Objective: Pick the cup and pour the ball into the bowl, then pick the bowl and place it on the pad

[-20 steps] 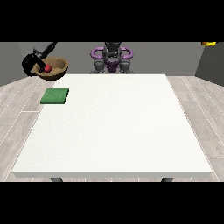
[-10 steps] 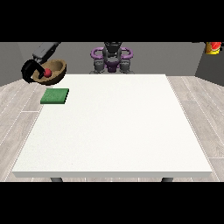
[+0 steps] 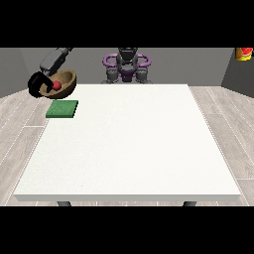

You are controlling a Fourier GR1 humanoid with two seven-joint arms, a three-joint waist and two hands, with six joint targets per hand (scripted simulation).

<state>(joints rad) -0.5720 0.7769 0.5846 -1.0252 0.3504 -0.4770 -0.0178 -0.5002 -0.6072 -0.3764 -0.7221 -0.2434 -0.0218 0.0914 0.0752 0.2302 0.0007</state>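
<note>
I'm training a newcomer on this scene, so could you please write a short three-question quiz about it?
1. True or false: the bowl rests on the pad.
2. What lies inside the bowl? A) a red ball B) a spoon C) nothing
3. At which side of the view is the hand that holds the bowl?

Key
1. False: the bowl is held in the air, behind the pad.
2. A: the ball sits in it.
3. The view's left, curled round the bowl's rim.
</note>
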